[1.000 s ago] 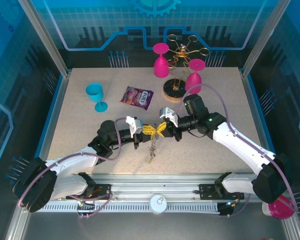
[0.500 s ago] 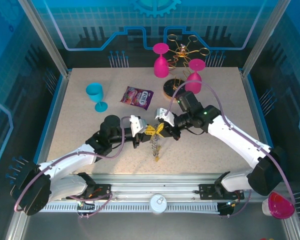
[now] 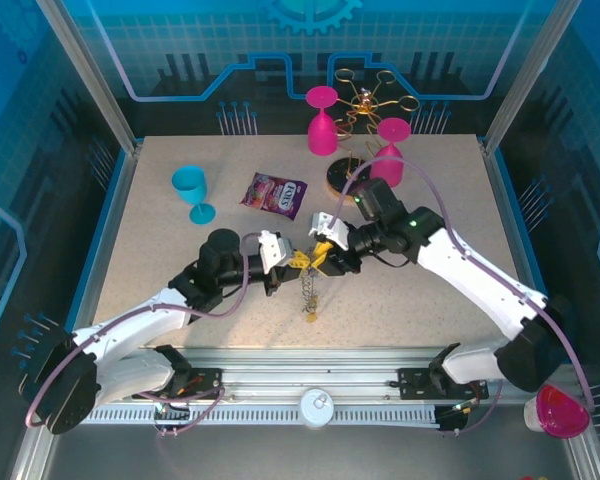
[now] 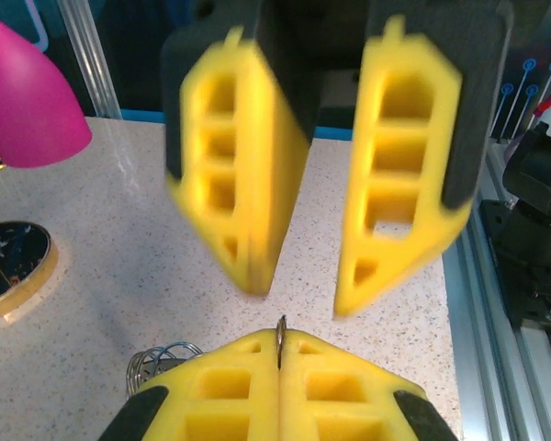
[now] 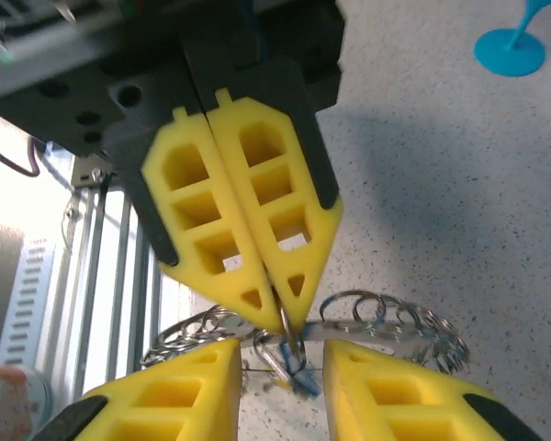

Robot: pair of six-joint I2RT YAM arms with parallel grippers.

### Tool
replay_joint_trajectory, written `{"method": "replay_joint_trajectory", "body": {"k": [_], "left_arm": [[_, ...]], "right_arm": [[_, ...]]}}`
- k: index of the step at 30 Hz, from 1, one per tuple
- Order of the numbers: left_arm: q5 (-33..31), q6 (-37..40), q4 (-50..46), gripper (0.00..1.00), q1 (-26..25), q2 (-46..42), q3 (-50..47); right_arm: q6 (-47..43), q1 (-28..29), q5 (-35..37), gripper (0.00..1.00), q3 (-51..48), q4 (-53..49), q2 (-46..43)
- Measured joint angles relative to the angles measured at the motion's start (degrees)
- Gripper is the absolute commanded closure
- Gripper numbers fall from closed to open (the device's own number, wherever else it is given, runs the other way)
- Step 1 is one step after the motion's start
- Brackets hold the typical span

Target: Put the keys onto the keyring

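Your left jaws are clamped on the thin edge of the keyring (image 4: 280, 329), holding it above the tabletop (image 3: 150, 250) near the front middle. The keys (image 3: 309, 297) dangle from it in a string, with a blue tag showing among them in the right wrist view. Your right jaws stand parted on either side of the ring and grip nothing. Further back lies a purple snack packet (image 3: 275, 194); its print is too small to read. A second ago your right jaws were pressed together at the ring, and they have since let go.
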Motion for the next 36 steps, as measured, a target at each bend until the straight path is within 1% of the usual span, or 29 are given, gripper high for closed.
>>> {"method": "replay_joint_trajectory", "body": {"k": [4,8,14,20,27,28,32,34,36], "left_arm": [[-0.07,-4.61,6.78,1.00,0.00,-0.46,-3.26],[0.37,-9.09,13.11,1.00,0.00,-0.48,-4.24],[1.73,-13.77,19.65,1.00,0.00,-0.44,-4.28],[2.84,-15.47,21.53,1.00,0.00,-0.35,-4.57],[3.56,-16.70,22.77,1.00,0.07,0.15,-4.57],[3.61,-16.83,22.88,1.00,0.07,0.28,-4.57],[3.91,-16.90,23.41,1.00,0.17,0.52,-4.57],[4.04,-16.87,23.50,1.00,0.15,0.52,-4.57],[4.24,-16.87,23.52,1.00,0.17,0.52,-4.57]], "right_arm": [[4.31,-2.25,-3.28,0.69,-6.08,6.58,-5.57],[7.82,-2.34,-6.71,0.69,-9.88,12.76,-6.38],[10.51,-2.36,-8.79,0.69,-11.37,17.20,-6.34],[11.72,-2.45,-10.38,0.70,-11.58,19.80,-6.34],[13.18,-3.23,-12.35,0.89,-12.35,21.68,-6.56],[13.16,-3.26,-12.61,0.91,-12.37,21.66,-6.56],[13.27,-3.54,-13.64,0.89,-12.46,21.94,-6.56],[13.77,-3.56,-14.19,0.82,-12.72,22.71,-6.56],[14.51,-3.63,-14.56,0.81,-13.14,23.63,-6.56]]}}
